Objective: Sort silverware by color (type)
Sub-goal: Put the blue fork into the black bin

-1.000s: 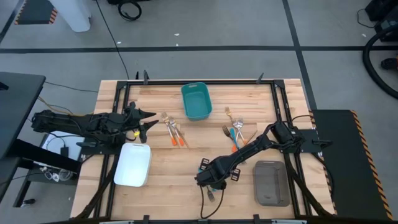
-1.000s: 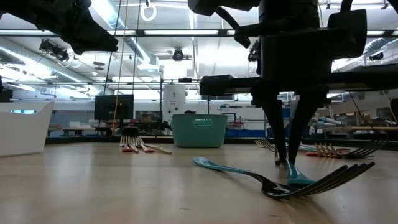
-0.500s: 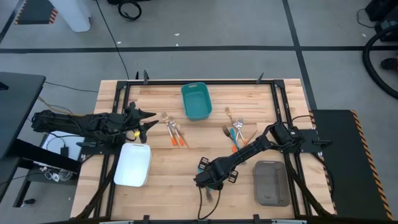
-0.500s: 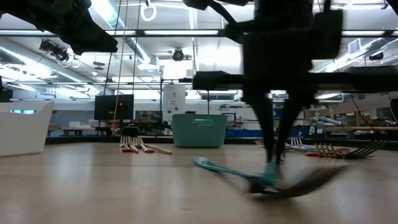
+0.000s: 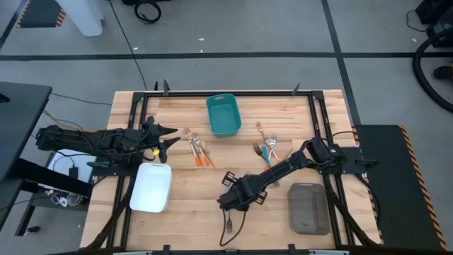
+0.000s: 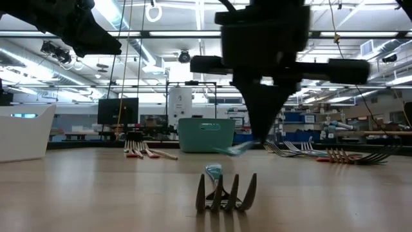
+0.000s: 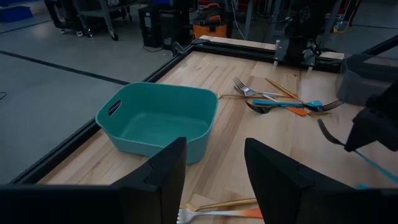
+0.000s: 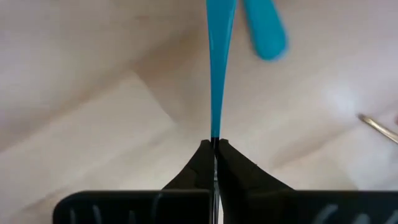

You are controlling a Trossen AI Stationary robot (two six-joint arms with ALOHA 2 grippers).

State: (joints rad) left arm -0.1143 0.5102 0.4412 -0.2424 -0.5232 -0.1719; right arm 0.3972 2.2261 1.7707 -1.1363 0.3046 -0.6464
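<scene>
The silverware is still scattered, and the piece in play is a blue-handled fork [image 5: 231, 221] — it is held up off the table in the right gripper [image 5: 230, 201], while another blue-handled fork lies at the near edge. From the wrist camera the two dark fingertips [image 8: 205, 155] are pressed together on the thin blue handle, pinching it edge-on; a second blue handle tip [image 8: 264, 28] shows just past it, belonging to the other fork. In the low view the other fork lies with its tines toward the camera, and the held one is already clear of the table.

Well beyond the claw, toward the right arm's base, a mixed cluster [image 5: 267, 150] of gold, blue and orange pieces lies together. Off to the claw's other side, nearer the left arm, a small group with orange handles [image 5: 199, 150] lies on the wood. The teal bin [image 5: 224, 115], white tray [image 5: 151, 188] and grey tray [image 5: 308, 207] all look empty from above.

The left gripper [image 5: 167, 138] waits at the table's left side, its fingers partly open and holding nothing.

As I read it, the sorting has barely begun — no container holds anything, and nearly every piece is left to do.
</scene>
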